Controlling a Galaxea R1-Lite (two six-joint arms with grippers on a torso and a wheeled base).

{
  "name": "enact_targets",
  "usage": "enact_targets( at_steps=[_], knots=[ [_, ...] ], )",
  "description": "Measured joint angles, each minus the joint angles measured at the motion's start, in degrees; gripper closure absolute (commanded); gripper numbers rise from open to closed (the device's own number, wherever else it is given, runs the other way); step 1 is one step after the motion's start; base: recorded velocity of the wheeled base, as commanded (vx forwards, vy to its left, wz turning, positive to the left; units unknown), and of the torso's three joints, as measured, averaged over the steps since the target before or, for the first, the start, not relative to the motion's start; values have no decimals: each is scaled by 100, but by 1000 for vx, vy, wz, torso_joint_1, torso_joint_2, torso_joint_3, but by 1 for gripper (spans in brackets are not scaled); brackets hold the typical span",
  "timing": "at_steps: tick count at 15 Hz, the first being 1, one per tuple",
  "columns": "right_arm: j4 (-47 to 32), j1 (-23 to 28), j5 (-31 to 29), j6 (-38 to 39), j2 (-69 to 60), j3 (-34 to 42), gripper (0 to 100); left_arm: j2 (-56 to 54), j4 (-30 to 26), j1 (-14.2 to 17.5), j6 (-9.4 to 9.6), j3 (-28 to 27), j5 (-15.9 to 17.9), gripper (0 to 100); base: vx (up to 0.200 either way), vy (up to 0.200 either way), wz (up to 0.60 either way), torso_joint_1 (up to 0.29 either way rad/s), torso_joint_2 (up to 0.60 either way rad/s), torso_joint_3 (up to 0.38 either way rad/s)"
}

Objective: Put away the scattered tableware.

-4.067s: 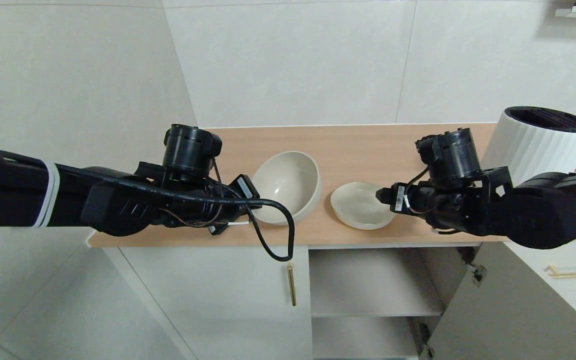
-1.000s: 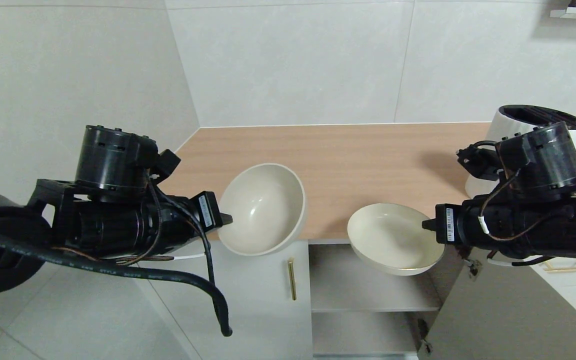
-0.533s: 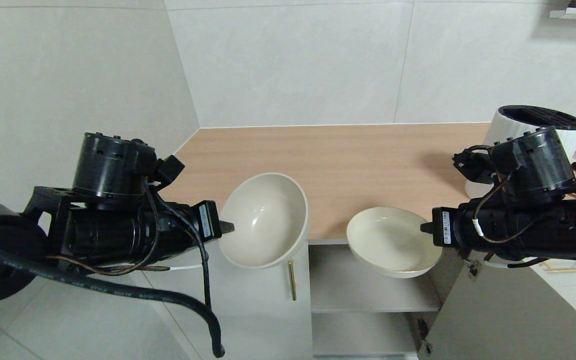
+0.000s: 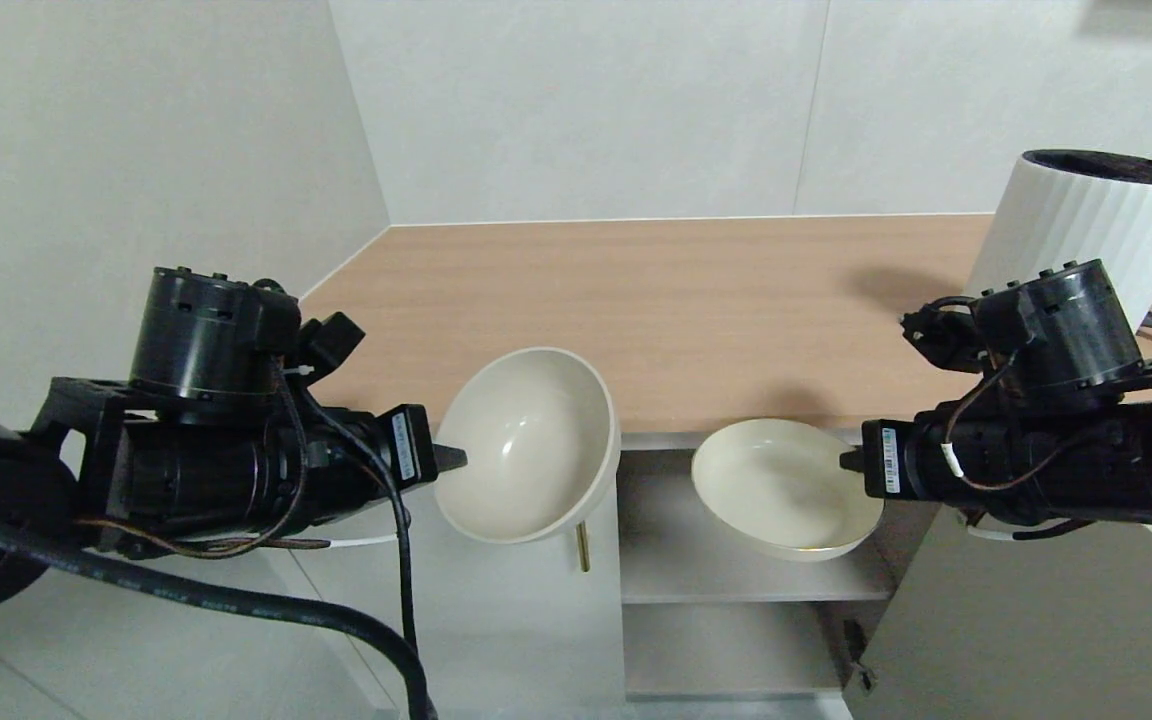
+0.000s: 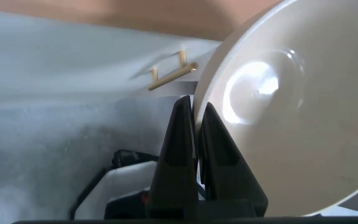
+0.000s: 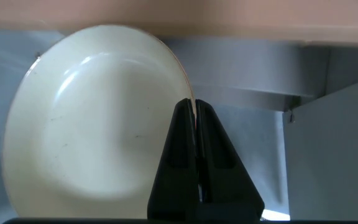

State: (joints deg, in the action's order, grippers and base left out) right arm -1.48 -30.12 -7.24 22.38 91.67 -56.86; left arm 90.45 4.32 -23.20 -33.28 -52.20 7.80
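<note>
My left gripper (image 4: 454, 459) is shut on the rim of a deep cream bowl (image 4: 526, 445), held in the air in front of the counter's edge, tilted with its hollow facing me. In the left wrist view the two fingers (image 5: 182, 134) pinch the bowl (image 5: 284, 106) rim. My right gripper (image 4: 848, 461) is shut on the rim of a shallow cream dish (image 4: 781, 487), held in front of the open cabinet's top shelf (image 4: 736, 580). The right wrist view shows the dish (image 6: 98, 118) clamped at its edge between the fingers (image 6: 182, 134).
The wooden counter (image 4: 656, 300) stretches behind the bowls. A white ribbed cylinder (image 4: 1096, 225) stands at its right end. Below, a closed cabinet door with a brass handle (image 4: 583, 548) is on the left, and the open door (image 4: 1026, 620) hangs at the right.
Both arms have lifted the bowl and dish off the counter and drawn them back past its edge. In the last second both lowered slightly, and the head view has shifted.
</note>
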Motion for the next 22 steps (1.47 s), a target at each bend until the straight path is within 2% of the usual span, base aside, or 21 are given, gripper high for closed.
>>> enact_targets(
  at_steps=[12, 22],
  knots=[
    [-11, -69, 5, 2, 66, 18, 100, 9, -13, 2, -2, 0, 2, 100, 0, 0, 0, -150, 446, 294],
    [52, -79, -11, 0, 438, -22, 100, 21, -2, 0, 0, 9, 2, 100, 0, 0, 0, -7, 29, 21]
  ],
)
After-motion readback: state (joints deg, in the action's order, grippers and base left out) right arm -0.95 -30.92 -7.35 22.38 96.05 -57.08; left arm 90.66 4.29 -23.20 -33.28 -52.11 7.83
